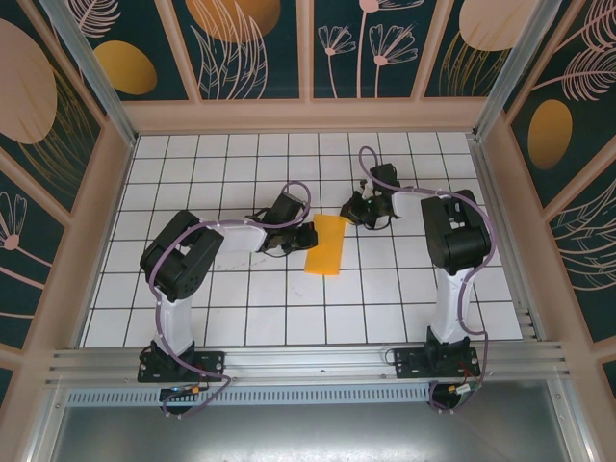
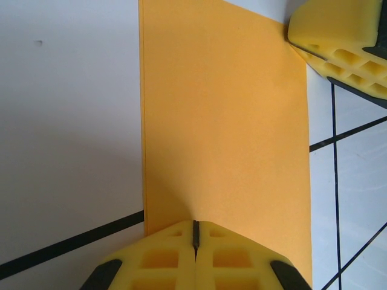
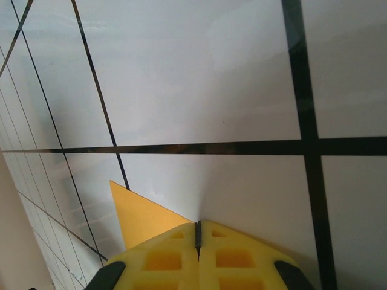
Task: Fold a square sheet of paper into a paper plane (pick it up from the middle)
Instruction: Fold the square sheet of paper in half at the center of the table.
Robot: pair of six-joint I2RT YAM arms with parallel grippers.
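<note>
The square sheet of paper [image 1: 327,246] lies on the tiled table as a folded orange-yellow rectangle, narrower than it is long. In the left wrist view the paper [image 2: 224,121] runs away from my left gripper [image 2: 195,226]. That gripper's yellow jaws are shut, and their tips pinch the sheet's near edge. From above, the left gripper [image 1: 310,234] meets the paper's left side. My right gripper [image 1: 349,213] is shut at the paper's far right corner. In the right wrist view the right gripper [image 3: 197,228] sits beside a pointed corner of the paper [image 3: 139,217]. Its fingers [image 2: 338,36] also show.
The white tiled table [image 1: 241,308] with black grid lines spreads around the paper. Patterned walls enclose it at the back and on both sides. A metal rail [image 1: 308,361] with both arm bases runs along the near edge.
</note>
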